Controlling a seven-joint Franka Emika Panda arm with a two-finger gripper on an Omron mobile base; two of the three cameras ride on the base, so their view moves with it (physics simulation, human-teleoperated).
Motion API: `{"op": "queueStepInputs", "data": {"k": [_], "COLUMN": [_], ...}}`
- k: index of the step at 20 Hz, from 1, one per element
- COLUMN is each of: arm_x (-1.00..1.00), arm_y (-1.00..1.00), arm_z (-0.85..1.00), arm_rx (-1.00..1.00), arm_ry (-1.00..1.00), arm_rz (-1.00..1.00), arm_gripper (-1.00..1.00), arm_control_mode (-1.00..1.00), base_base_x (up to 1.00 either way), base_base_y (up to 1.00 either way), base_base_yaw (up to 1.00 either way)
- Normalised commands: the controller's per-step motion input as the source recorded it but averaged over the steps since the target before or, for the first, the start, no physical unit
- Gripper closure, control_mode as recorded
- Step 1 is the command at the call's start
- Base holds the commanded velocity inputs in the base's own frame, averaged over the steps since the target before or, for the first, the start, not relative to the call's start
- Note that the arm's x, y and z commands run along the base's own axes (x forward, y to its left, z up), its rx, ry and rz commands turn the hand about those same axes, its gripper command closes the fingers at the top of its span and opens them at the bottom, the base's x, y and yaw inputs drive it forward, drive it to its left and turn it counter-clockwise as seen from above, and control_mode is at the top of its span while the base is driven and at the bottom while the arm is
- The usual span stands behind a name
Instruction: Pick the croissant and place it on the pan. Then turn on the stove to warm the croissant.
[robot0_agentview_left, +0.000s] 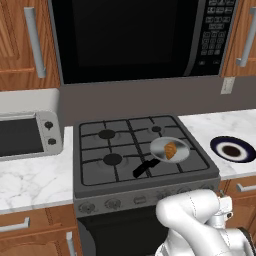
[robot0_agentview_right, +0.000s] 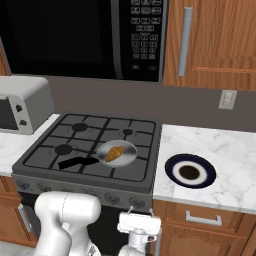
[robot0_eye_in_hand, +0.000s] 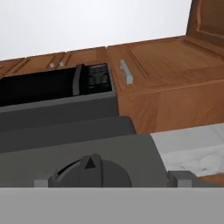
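I count one croissant (robot0_agentview_left: 171, 149), and it lies inside the one pan (robot0_agentview_left: 161, 148), which sits on the stove (robot0_agentview_left: 95, 172) at the front right burner, its black handle pointing toward the front left. Four burners on the stove under black grates. One dark blue plate (robot0_agentview_right: 172, 173) with a brown centre rests on the marble bench (robot0_agentview_right: 235, 165) to the right of the stove, well apart from the pan. One toaster oven (robot0_agentview_left: 47, 131) stands on the bench to the left — cut off by the frame edge. One microwave (robot0_agentview_right: 142, 45) hangs above, its top cropped.

From the hand camera I see a single dark knob (robot0_eye_in_hand: 90, 171) close up and centred low, its lower part cut off. The fingers (robot0_eye_in_hand: 113, 178) are spread wide, one grey tip on each side of the knob — whether they touch it I cannot tell. The front knob row is hard to count in the base views, partly hidden by the arm.
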Motion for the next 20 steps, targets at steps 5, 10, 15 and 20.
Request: {"op": "queueStepInputs", "data": {"k": [5,10,15,20], "arm_x": [0.56,0.57,0.54,0.59], "arm_y": [0.52,0.61,0.41,0.37], "arm_z": [-0.15,-0.14,0.0,0.0], "arm_rx": [0.0,0.0,0.0,0.0], "arm_ry": [-0.14,-0.13,-0.15,-0.14], "arm_rz": [0.19,0.18,0.17,0.17], "arm_gripper": [-1.0,1.0,1.0,1.0], "arm_control_mode": [-1.0,-1.0,-1.0,-1.0], "base_base_x": [0.0,0.0,0.0,0.0], "base_base_y": [0.0,0.0,0.0,0.0], "base_base_yaw": [0.0,0.0,0.0,0.0]}}
